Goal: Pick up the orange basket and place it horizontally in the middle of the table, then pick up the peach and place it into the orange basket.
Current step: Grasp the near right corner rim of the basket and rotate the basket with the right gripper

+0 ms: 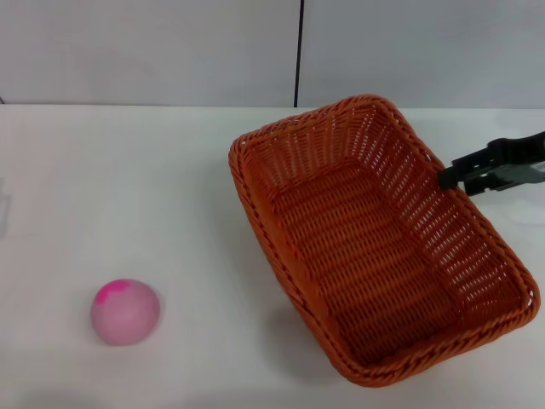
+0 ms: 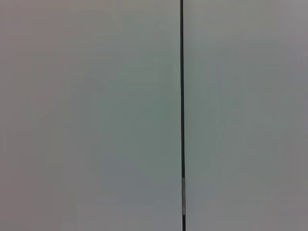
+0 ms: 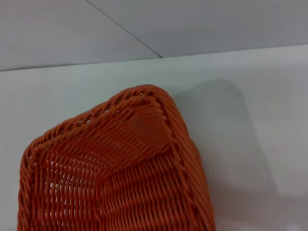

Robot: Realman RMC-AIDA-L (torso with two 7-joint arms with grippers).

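Head view: the orange basket point(image 1: 383, 247) occupies the right half of the table point(image 1: 128, 187), set diagonally, its open mouth facing up and nothing inside it. Its long axis runs from the far centre of the table toward the near right corner. A shadow under its near left side suggests that side is raised off the surface, though contact cannot be confirmed.

The right gripper point(image 1: 446, 177) reaches in from the right edge and meets the basket's right long rim near its middle. The dark fingers point(image 1: 477, 162) are partly open at the braided rim, not yet closed on it.

The peach point(image 1: 125, 312) rests on the table well to the left of the basket, nearer the front edge, magenta blotch facing up and left.

Right wrist view: one rounded corner of the basket point(image 3: 130, 173) over the white table point(image 3: 250, 96), with its shadow beside it.

Left wrist view: only a pale wall point(image 2: 86, 115) with a dark vertical seam point(image 2: 182, 96); the left gripper is not seen.
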